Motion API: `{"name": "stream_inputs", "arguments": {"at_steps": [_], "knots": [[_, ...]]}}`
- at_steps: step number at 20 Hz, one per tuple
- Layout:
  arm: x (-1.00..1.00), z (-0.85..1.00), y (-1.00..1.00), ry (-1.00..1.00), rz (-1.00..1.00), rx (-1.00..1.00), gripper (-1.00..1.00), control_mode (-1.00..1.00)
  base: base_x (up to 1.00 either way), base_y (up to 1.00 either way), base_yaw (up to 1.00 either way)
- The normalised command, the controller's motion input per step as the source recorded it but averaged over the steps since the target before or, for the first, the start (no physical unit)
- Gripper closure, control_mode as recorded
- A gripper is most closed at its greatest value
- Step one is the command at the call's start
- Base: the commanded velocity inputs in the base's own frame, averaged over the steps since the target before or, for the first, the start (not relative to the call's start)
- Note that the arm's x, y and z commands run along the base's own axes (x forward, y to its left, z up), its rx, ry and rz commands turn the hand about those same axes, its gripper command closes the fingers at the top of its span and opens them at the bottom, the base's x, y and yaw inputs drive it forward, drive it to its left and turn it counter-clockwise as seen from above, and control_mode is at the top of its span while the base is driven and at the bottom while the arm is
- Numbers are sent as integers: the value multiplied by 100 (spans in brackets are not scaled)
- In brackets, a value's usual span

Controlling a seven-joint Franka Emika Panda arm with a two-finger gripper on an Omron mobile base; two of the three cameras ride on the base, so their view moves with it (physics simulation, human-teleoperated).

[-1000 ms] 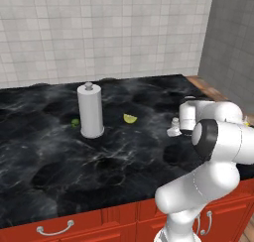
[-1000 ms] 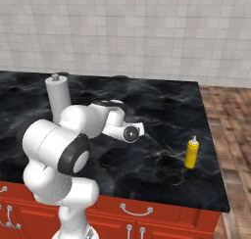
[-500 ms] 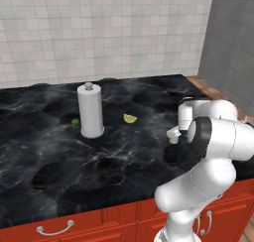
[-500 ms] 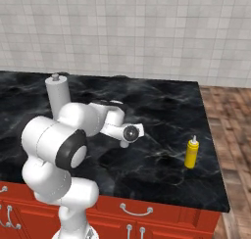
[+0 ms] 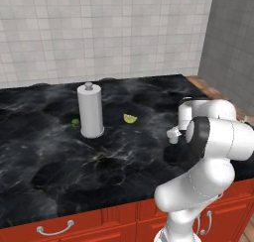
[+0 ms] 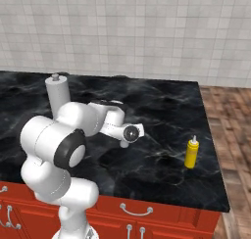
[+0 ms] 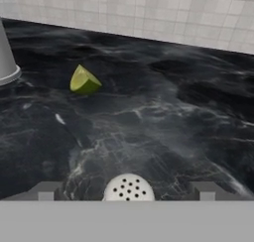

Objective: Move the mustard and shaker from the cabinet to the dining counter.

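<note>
Far left in the left base view: a small green item (image 5: 75, 122) lying on the black marble surface (image 5: 44, 156), just beside a tall white paper-towel cylinder (image 5: 90, 110) standing upright. Right of the cylinder, well apart from it: a yellow-green lime wedge (image 5: 130, 118), seen again in the hand view (image 7: 84, 81) resting flat on the dark stone, with the cylinder's base at that view's left edge. Further right, low over the surface near its front right part: the claw (image 7: 128, 199), its 2 fingertips (image 7: 45, 190) spread wide apart with clear gaps either side of the shaker (image 7: 128, 189). Shaker upright between them, rounded perforated top facing the camera, touched by neither tip. Its base sits on the surface. Far right in the right base view: the mustard (image 6: 191, 153) standing upright on the surface near the right edge, well apart from the arm.
</note>
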Motion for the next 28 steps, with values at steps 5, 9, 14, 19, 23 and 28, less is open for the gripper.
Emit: {"name": "stream_inputs", "arguments": {"at_steps": [5, 9, 14, 19, 23, 28], "knots": [[-19, 53, 0, 0, 0, 0, -100, -100, 0, 0, 0], [-23, 88, 8, 0, 0, -2, -100, -100, 0, 0, 0], [-9, 100, 15, 5, 0, -8, -100, -100, 0, 0, 0], [0, 100, 1, 35, 0, -7, -100, -100, 0, 0, 0], [-1, 100, 0, 45, 0, -6, -100, -100, 0, 0, 0], [-23, 100, 0, 34, -2, -5, -100, -100, 0, 0, 0]]}}
